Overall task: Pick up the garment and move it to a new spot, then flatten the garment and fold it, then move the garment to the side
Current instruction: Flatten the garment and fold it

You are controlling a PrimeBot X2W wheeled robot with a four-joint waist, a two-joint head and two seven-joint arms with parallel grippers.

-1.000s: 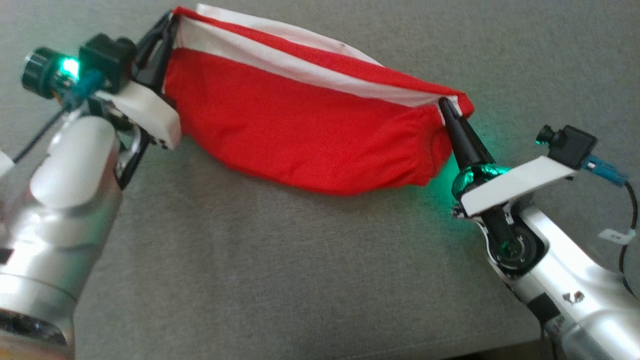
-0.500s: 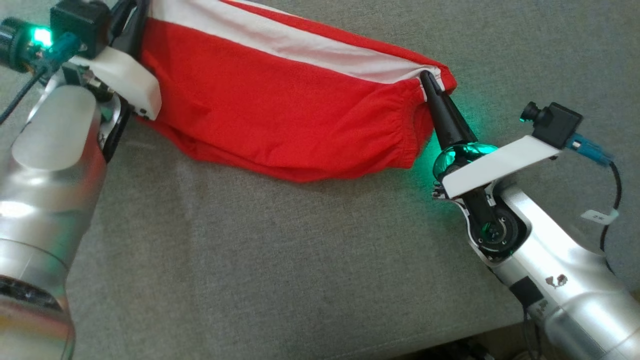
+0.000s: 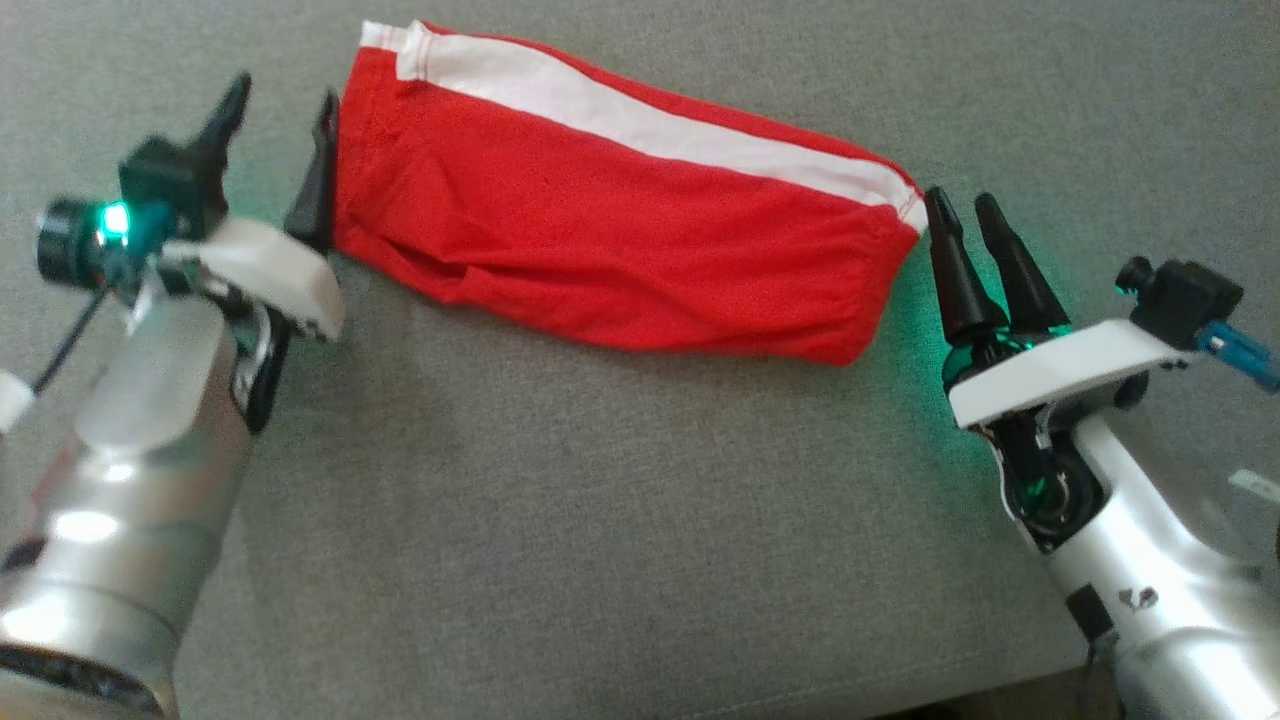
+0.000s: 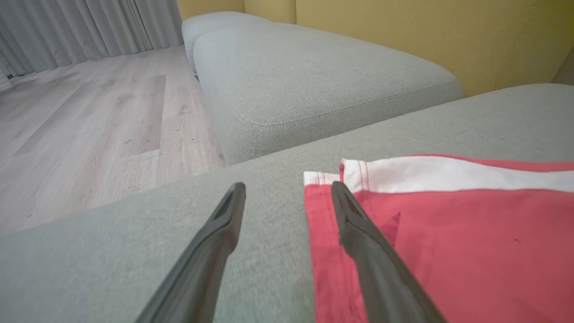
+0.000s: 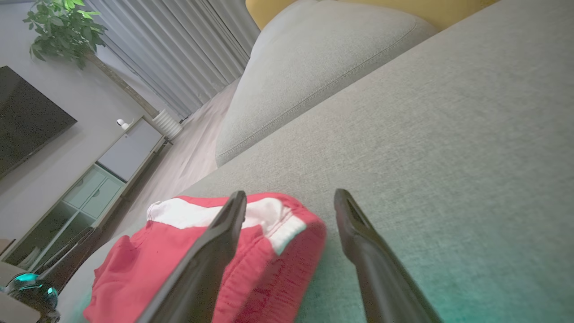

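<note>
The red fabric garment (image 3: 620, 250) with its white stripe lies flat across the grey fabric sofa cushion (image 3: 600, 520), well back from the near edge. At its left end sits the left gripper (image 3: 284, 95), fingers spread wide, gripping nothing, one finger right against the hem. At the right end, the right gripper (image 3: 960, 200) is parted and empty too, just beside the striped corner.

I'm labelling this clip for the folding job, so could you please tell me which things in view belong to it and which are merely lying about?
In the job: red garment, lying on the grey sofa seat; left pincer, open; right pincer, open.
Just about: potted plant, television, curtains, cabinet, wooden floor.
</note>
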